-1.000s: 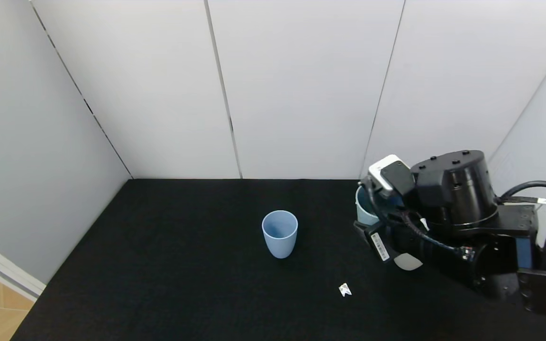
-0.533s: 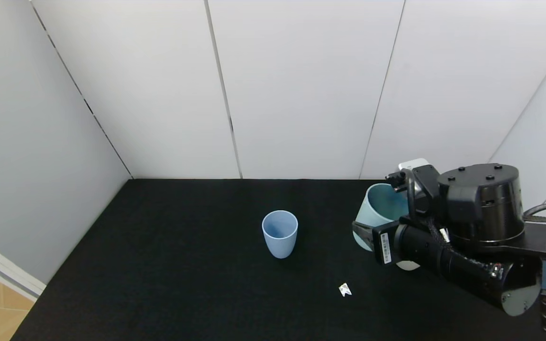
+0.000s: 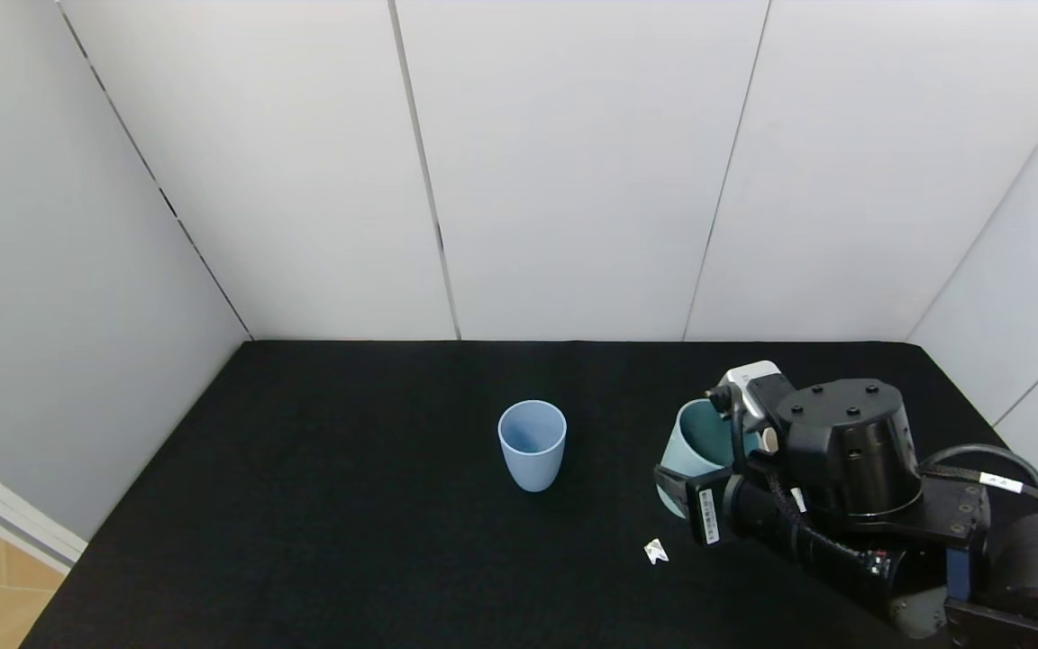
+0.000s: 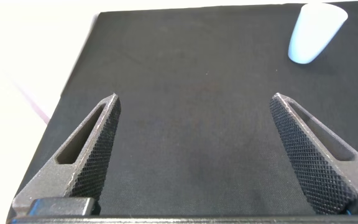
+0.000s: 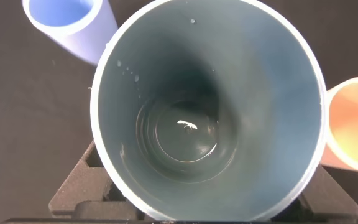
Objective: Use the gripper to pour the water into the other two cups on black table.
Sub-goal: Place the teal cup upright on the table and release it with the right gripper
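Observation:
My right gripper (image 3: 683, 491) is shut on a mint-teal cup (image 3: 697, 451) and holds it tilted above the black table (image 3: 348, 541), at the right. In the right wrist view the cup (image 5: 207, 112) fills the frame. A little water (image 5: 188, 126) glints at its bottom, and droplets cling to its inner wall. The light blue cup (image 3: 532, 444) stands upright at mid-table, left of the held cup. The cream-beige cup (image 5: 355, 124) shows beside the held cup, opposite the blue cup (image 5: 70, 25). My left gripper (image 4: 195, 98) is open over bare table.
A small white paper scrap (image 3: 656, 551) lies on the table in front of the held cup. White wall panels (image 3: 573, 162) close the table at the back and both sides. The table's left edge (image 3: 136, 487) drops off toward a wooden floor.
My right arm has swung the mint-teal cup nearer and slightly left, lowering it. The cup's opening, mostly hidden behind the wrist a second ago, now shows. The blue cup has not moved.

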